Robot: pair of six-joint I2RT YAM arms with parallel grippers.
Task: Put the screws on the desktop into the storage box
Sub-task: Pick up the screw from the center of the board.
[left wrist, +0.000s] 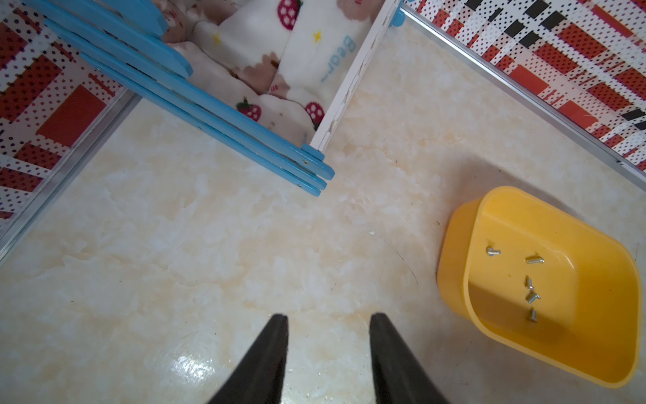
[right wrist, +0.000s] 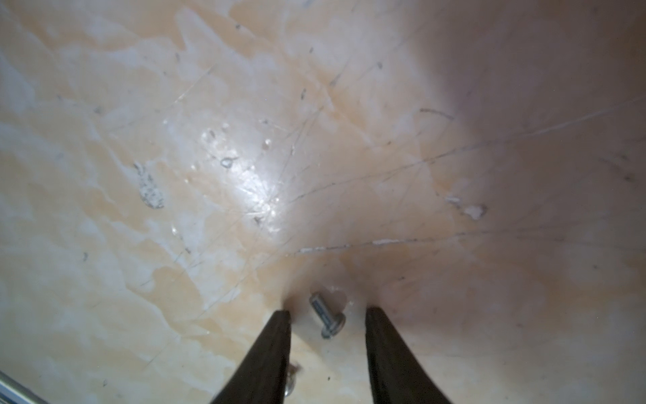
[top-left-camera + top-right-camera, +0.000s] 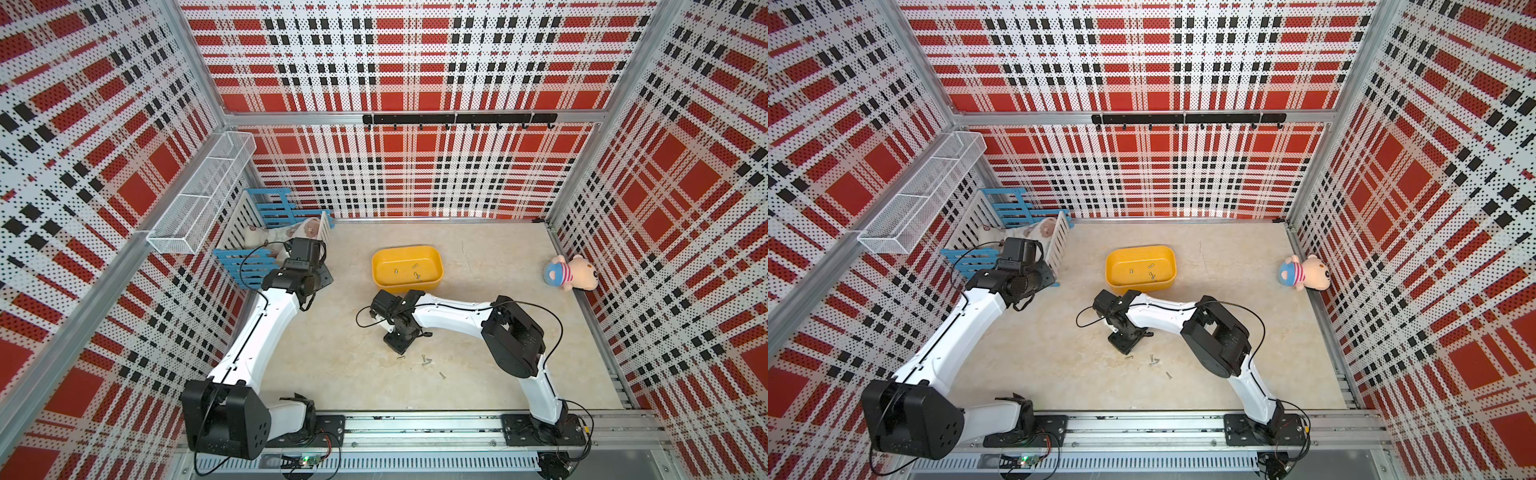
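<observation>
The yellow storage box [image 3: 407,268] [image 3: 1140,268] [image 1: 538,280] stands mid-desktop with several screws [image 3: 415,274] [image 1: 531,290] on its floor. In front of it, four more screws [image 3: 426,360] [image 3: 1154,360] lie loose on the beige desktop [image 3: 332,353]. My right gripper [image 2: 325,313] [image 3: 397,343] points down at the desktop just behind them, open. One screw [image 2: 327,316] lies flat between its fingertips, touching neither. Another screw [image 2: 290,384] is half hidden behind one finger. My left gripper [image 1: 328,316] [image 3: 322,279] hangs open and empty above bare desktop, between the crate and the box.
A blue-and-white slatted crate [image 3: 257,253] [image 1: 209,105] holding plush cloth stands at the back left, under a white wire basket [image 3: 199,199] on the wall. A plush toy [image 3: 571,274] lies at the right edge. A black hook rail [image 3: 457,119] runs along the back wall.
</observation>
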